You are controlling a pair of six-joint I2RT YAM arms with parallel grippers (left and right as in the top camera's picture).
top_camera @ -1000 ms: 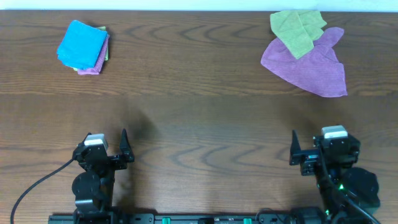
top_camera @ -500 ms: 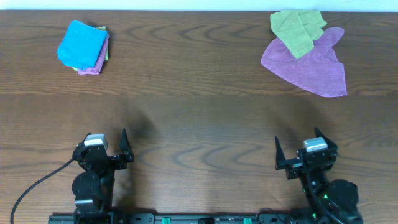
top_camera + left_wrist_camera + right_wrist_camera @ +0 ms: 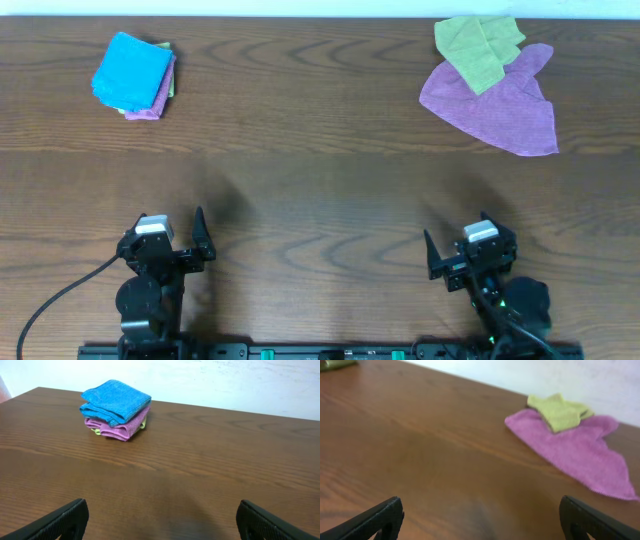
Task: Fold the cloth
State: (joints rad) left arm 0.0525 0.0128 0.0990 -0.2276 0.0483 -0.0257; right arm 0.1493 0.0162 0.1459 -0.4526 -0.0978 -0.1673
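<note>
The cloth is sky blue and lies folded on top of a small stack at the far left of the table; in the left wrist view the cloth rests on a folded purple cloth. My left gripper stands open at the near left edge, far from the stack, with nothing between its fingers. At the near right my right gripper is open too and holds nothing, its fingers spread over bare wood.
A loose purple cloth lies spread at the far right, with a crumpled yellow-green cloth on its far end. Both appear in the right wrist view, purple cloth and yellow-green cloth. A yellow-green edge peeks from under the left stack.
My right arm has slid left along the near edge and turned a little. The left arm and all the cloths have stayed still.
</note>
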